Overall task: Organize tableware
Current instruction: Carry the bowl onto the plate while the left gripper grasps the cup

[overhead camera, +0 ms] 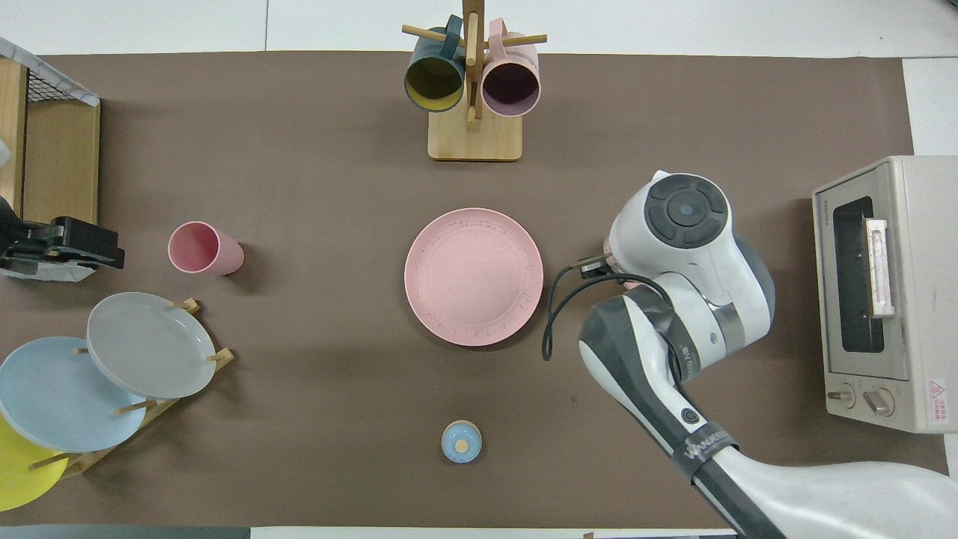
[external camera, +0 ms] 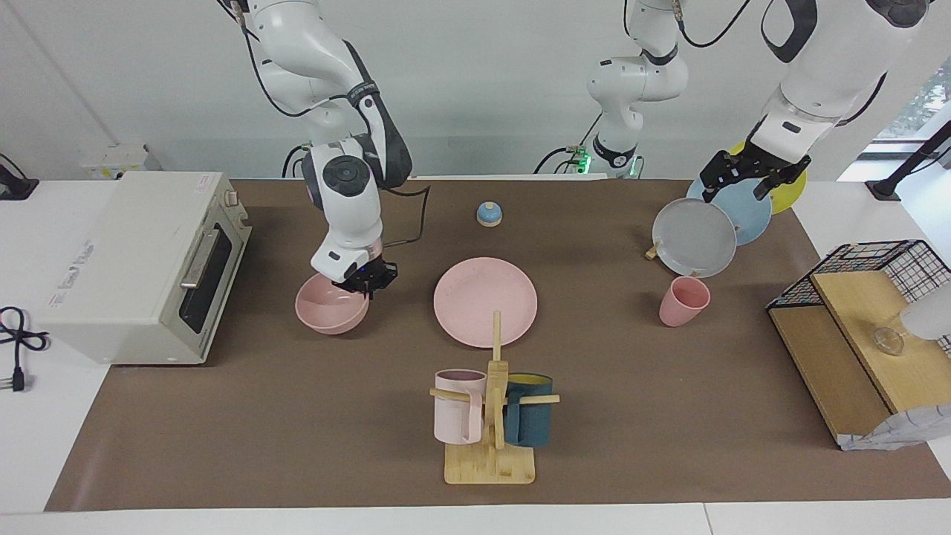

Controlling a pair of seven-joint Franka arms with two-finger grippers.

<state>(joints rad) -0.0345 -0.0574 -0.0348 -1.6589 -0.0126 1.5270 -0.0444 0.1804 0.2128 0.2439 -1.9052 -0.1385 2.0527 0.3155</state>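
A: Where is the grip taken?
B: At left of centre in the facing view, the bowl rim is pinched by the right claw.
A: Next?
B: A level lift onto the plate is advised. The left claw, upper right, waits; it is fully open.

Plate lies between bowl and cup.

wall: plain white | window: daylight | table: brown mat
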